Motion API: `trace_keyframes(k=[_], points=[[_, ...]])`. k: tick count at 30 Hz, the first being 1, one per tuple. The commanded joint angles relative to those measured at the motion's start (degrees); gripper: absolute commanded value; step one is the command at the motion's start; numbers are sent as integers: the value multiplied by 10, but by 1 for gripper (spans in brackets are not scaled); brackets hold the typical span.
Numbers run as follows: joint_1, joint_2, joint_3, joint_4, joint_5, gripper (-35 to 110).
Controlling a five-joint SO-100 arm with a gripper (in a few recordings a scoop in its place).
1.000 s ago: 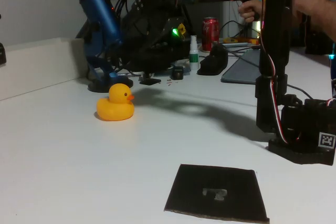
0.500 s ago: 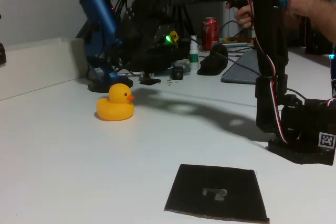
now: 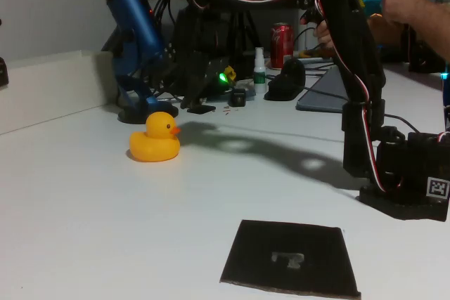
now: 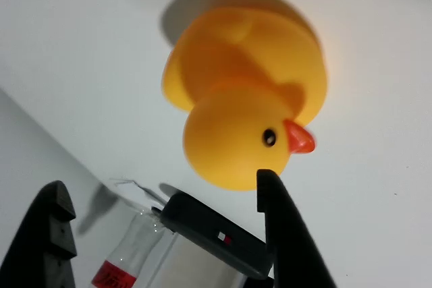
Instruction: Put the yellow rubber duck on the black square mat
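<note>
1. Yellow duck (image 3: 155, 138) sits free on the white counter (image 3: 84, 230), upright, beak pointing right in the fixed view. It's at the far left side, well apart from the mat (image 3: 288, 258), which lies flat at the near edge with its pale centre mark showing.

2. Main risk, as a guess: glossy rounded rubber squirts out of a pinch easily. If the tool (image 4: 162, 234) closes on the head or high on the body, the duck could pop sideways or tip over instead of getting gripped.

3. Second risk: clutter right behind the duck. The blue mic stand (image 3: 133, 40) and cables are close, so a sloppy descent could clip them or shove the duck toward them.

4. Third one: the carry to the mat is long, so a weak grip could drop it short.

5. Tool state: about half open and empty. In the wrist view both dark fingers (image 4: 287, 227) frame the lower edge, with the duck (image 4: 250, 99) ahead of them and not yet between them.

6. Arm pose: base at the right of the counter, upper link rising steeply, forearm reaching left across the scene, wrist angled down above and just behind the duck.
</note>
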Motion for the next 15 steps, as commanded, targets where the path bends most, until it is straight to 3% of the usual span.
trace_keyframes(k=[1, 15], points=[[5, 11, -23, 5, -11, 32], [-79, -23, -21, 7, -12, 32]])
